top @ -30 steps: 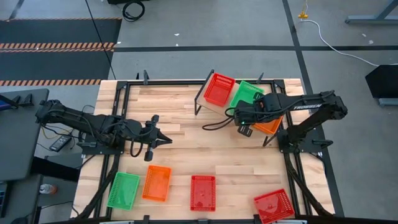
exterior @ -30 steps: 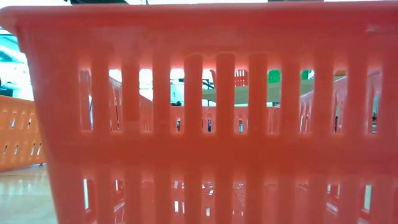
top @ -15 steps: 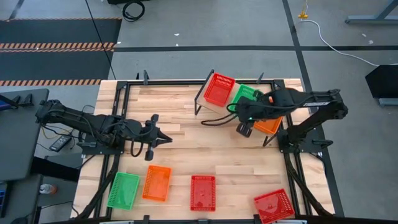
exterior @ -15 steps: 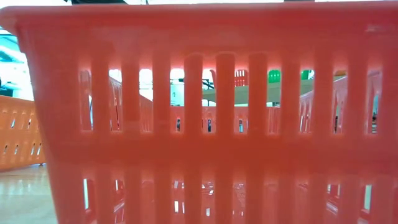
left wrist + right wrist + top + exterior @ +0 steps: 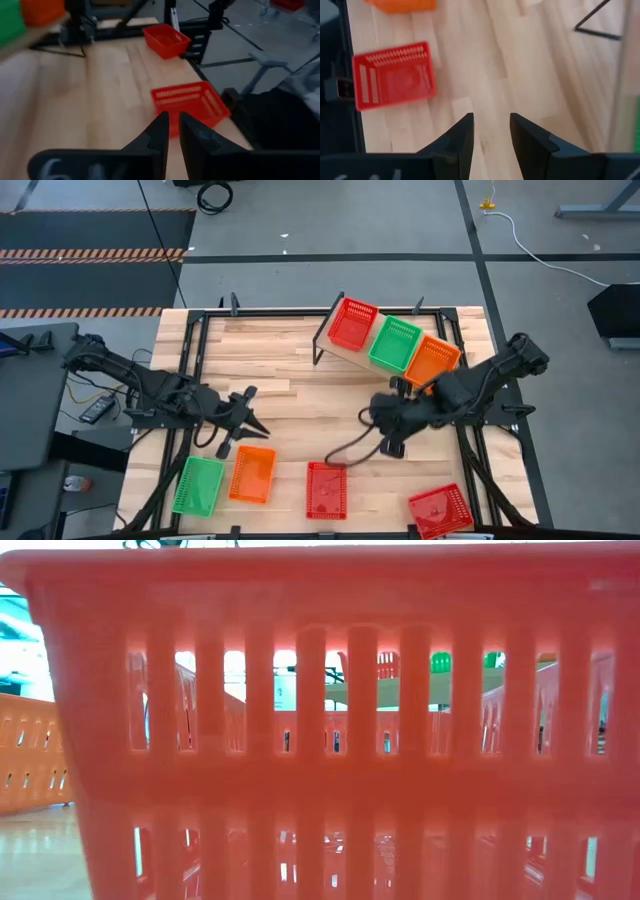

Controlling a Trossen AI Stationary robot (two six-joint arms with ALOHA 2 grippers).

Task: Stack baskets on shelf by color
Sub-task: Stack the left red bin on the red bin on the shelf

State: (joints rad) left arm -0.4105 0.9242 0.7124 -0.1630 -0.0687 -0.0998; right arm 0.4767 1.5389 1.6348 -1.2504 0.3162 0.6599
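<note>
Baskets line the shelf (image 5: 345,352): red (image 5: 352,323), green (image 5: 395,343), orange (image 5: 433,362). Your right hand (image 5: 388,442), spread and empty, hangs above bare table, behind and to the right of the middle loose red basket (image 5: 325,489); next, drop onto its rim and pinch. Your left hand (image 5: 238,442), slightly parted, carries nothing near the loose orange basket (image 5: 251,474).

From overhead we look straight down on the whole table (image 5: 300,370). At tabletop height we sit pressed against a red basket (image 5: 320,720), peering through its slots. Each wrist view looks past its own fingers at that same red basket (image 5: 190,102) (image 5: 394,75), shared with overhead (image 5: 326,490).
</note>
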